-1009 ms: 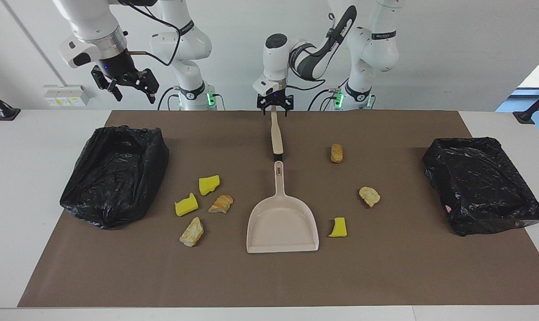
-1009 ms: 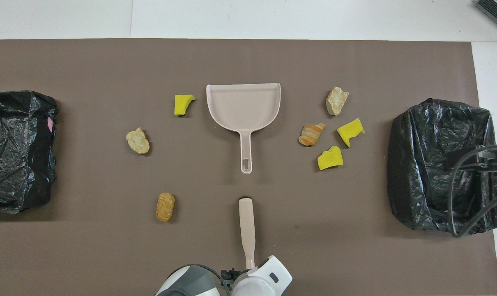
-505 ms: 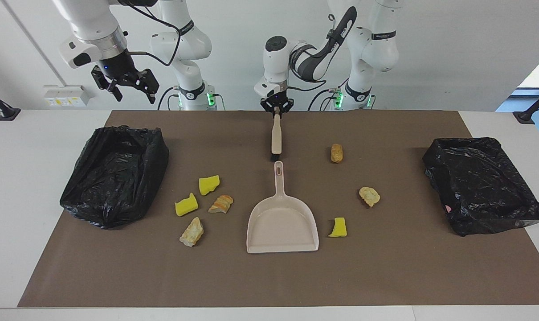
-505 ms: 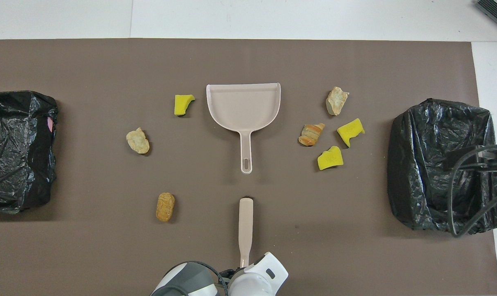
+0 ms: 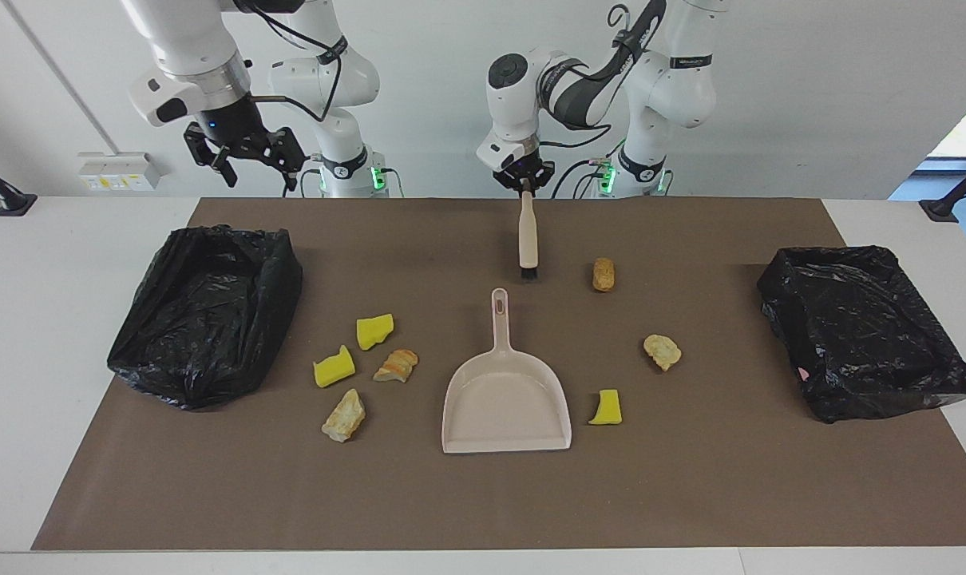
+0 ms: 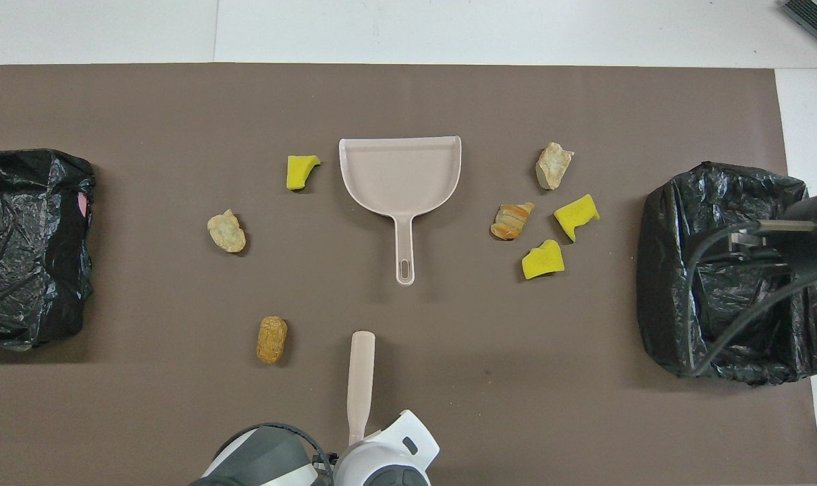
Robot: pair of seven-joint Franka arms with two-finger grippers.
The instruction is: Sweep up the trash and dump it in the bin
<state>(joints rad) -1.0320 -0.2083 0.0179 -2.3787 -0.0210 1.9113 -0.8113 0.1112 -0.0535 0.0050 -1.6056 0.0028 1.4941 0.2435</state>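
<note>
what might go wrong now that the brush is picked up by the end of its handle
The left gripper is shut on only the handle tip of the beige black-bristled brush, so sweeping pressure may twist it loose. The beige plastic dustpan lies unheld, so swept scraps may push it along the mat. The tan bread-like lump beside the brush looks rounded and may roll away from the bristles.

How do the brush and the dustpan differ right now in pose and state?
The brush hangs bristles-down from the shut left gripper, lifted off the mat; the dustpan lies flat on the mat, unheld. The brush is slim, the dustpan broad, its handle pointing toward the robots. Both are beige plastic.
</note>
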